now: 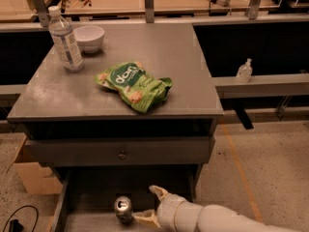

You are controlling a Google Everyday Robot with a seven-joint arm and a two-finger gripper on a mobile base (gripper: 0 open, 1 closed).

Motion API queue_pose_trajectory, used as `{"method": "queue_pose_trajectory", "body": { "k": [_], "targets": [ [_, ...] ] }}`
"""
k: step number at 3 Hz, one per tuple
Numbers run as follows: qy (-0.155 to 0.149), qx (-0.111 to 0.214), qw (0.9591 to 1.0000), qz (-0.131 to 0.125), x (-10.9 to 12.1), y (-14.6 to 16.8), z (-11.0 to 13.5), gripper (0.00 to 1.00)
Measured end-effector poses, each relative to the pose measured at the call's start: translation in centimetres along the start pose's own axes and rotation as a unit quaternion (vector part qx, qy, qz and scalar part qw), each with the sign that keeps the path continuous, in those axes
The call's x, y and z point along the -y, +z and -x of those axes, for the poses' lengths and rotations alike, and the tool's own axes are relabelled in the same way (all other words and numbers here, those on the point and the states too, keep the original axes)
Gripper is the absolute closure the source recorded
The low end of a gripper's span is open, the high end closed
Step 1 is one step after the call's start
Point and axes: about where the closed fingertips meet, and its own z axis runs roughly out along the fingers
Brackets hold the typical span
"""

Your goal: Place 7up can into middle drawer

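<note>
The 7up can [123, 209] stands upright in the open middle drawer [88, 220], its silver top with pull tab facing up. My gripper [146, 205] is low in the drawer just to the right of the can. It is open, with one finger [156, 191] pointing back and the other finger [141, 218] pointing towards the can's base. The lower fingertip is close to the can; I cannot tell if it touches. My white arm [217, 220] comes in from the lower right.
On the cabinet top [178, 57] lie a green snack bag [135, 86], a clear plastic bottle [65, 33] and a white bowl [88, 36]. The closed drawer front with a knob [122, 153] overhangs the open drawer. A cardboard box [31, 175] stands at the left.
</note>
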Motion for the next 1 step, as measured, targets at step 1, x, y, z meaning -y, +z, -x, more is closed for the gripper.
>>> {"method": "queue_pose_trajectory", "body": {
  "k": [1],
  "targets": [
    [0.002,0.005,1.0,0.0,-0.36,-3.22,0.94,0.46]
  ]
}}
